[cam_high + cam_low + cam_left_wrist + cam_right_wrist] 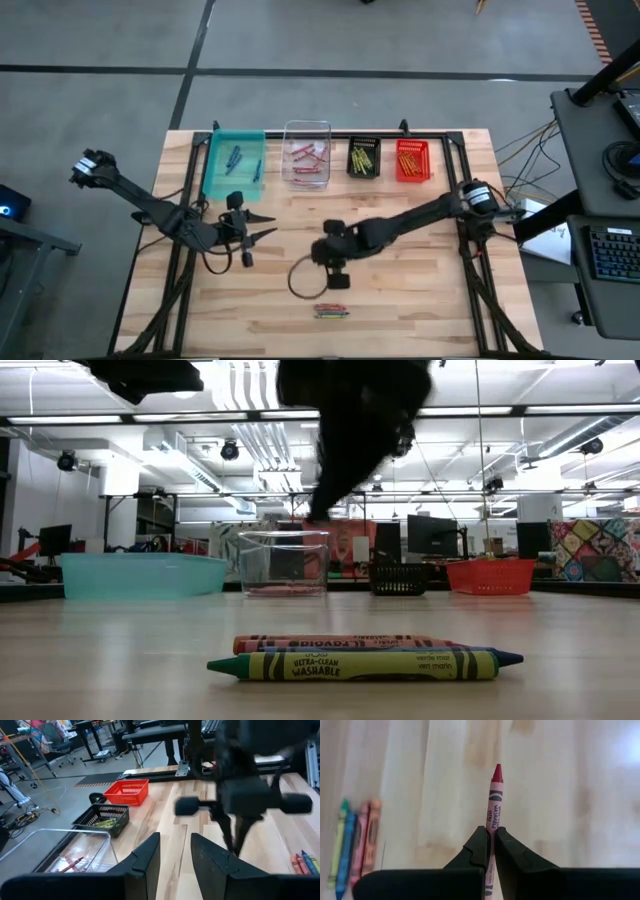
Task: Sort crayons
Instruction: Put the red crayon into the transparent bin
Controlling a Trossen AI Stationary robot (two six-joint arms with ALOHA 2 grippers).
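My right gripper point(490, 831) is shut on a red crayon point(495, 800) above the middle of the table point(420, 290). Several loose crayons point(331, 311), green, blue, pink and orange, lie side by side flat on the wood near the front edge; the low view shows the crayons point(365, 657) close up. My left gripper point(175, 851) hovers open at the table's left, holding nothing, pointing toward the right gripper point(235, 837). At the far edge stand a teal bin point(235, 160), a clear bin point(307, 152), a black bin point(363, 158) and a red bin point(412, 160), each with crayons inside. My right gripper pinches the red crayon's paper-wrapped body point(491, 827) between its two fingers. The crayon lies along the fingers, and its pointed red tip point(497, 772) sticks out well past the fingertips. The fingers slant down from the table's right. The crayon is lifted clear of the wood.
A dark cable loop point(303, 280) hangs below my right arm near the loose crayons. Black rails point(455, 150) frame the table's far and side edges. Bare wood lies between the bins and the two grippers.
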